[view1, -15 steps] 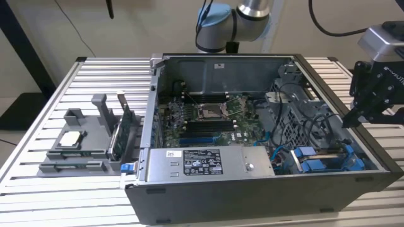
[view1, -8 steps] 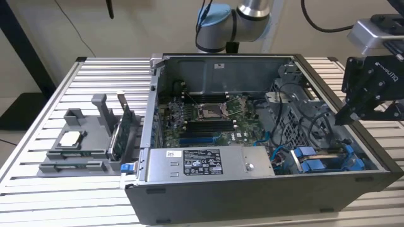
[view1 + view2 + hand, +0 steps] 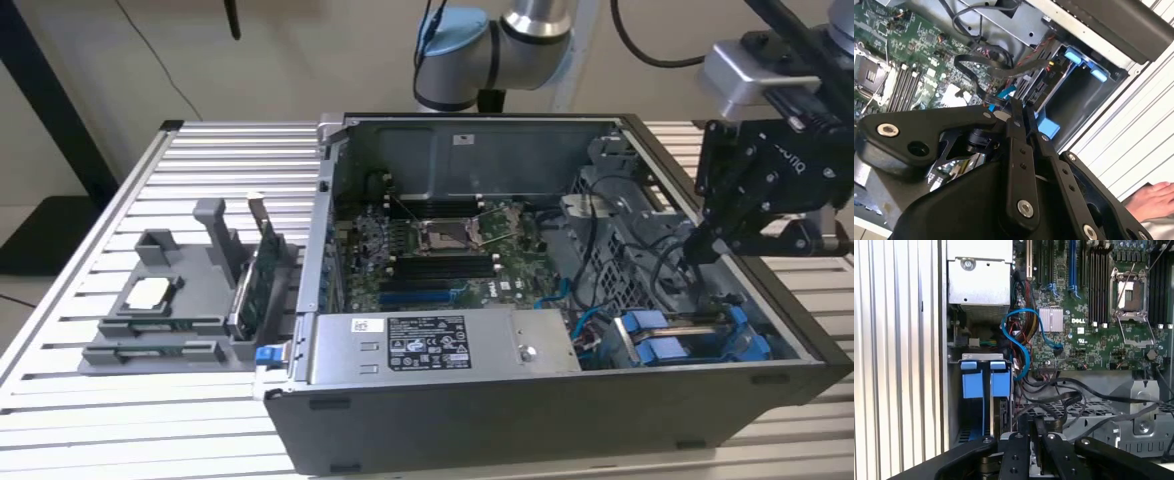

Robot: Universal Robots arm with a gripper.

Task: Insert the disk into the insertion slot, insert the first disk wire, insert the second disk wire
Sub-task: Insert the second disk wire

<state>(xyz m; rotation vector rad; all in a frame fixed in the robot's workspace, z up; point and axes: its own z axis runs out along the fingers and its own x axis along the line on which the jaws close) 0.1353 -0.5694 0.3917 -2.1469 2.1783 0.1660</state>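
The open computer case (image 3: 534, 400) lies on the slatted counter (image 3: 120, 420), and everything here is placed from it. The tool (image 3: 703, 243) hangs inside the case at the side on the exterior view's right, above the grey metal drive cage (image 3: 694, 345) in the corner nearest the camera. In both wrist views its two black fingers (image 3: 1024, 117) lie almost together with a small gap between them, tips down among the loose black cables (image 3: 1074, 390).

The disk itself cannot be made out. What shows are bright blue plastic carrier parts (image 3: 667, 340) sitting in the cage; in the first wrist view two blue tabs (image 3: 984, 382) stand side by side at the cage's mouth, just beside a looping blue cable (image 3: 1021, 347) that runs up to the green circuit board (image 3: 1094, 335). Whether a drive fills the insertion slot (image 3: 1074, 95) behind those tabs cannot be told.

The grey power box (image 3: 427, 345) with its label sits along the case's near wall, next to the cage. Outside the case, on the exterior view's left, a grey holder (image 3: 174, 300) rests on the counter. In the second wrist view part of a person's hand (image 3: 1151, 200) shows beyond the case's outer wall.
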